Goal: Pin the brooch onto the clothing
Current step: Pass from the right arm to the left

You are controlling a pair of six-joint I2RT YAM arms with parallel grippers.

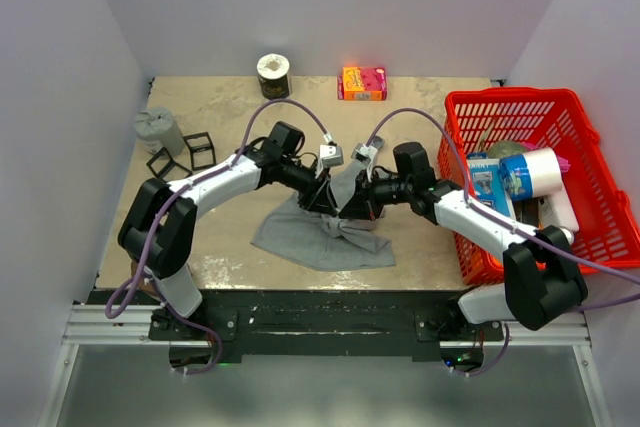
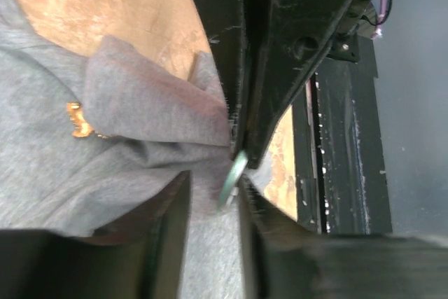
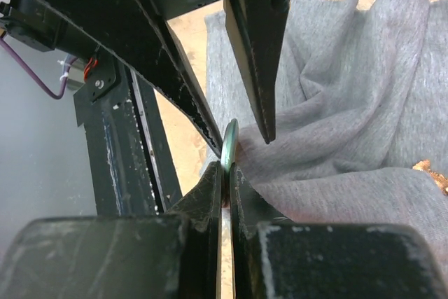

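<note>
The grey tank top (image 1: 320, 245) lies crumpled at the table's middle, with one fold raised between my two grippers. An orange-gold patch (image 2: 79, 120) sits on the fabric (image 2: 140, 110), apart from both grippers. It also shows at the edge of the right wrist view (image 3: 432, 173). My right gripper (image 3: 225, 169) is shut on the brooch, a thin greenish metal disc (image 3: 229, 141) that stands edge-on against the cloth (image 3: 350, 103). My left gripper (image 2: 213, 187) is open, with its jaws on either side of the fabric fold and the disc (image 2: 232, 173). From above, the left gripper (image 1: 322, 197) and the right gripper (image 1: 362, 199) almost touch.
A red basket (image 1: 590, 107) full of items stands at the right edge. An orange-pink box (image 1: 362, 82) and a dark roll (image 1: 272, 75) stand at the back. A grey object (image 1: 160, 129) and black frames (image 1: 185, 152) sit at the left.
</note>
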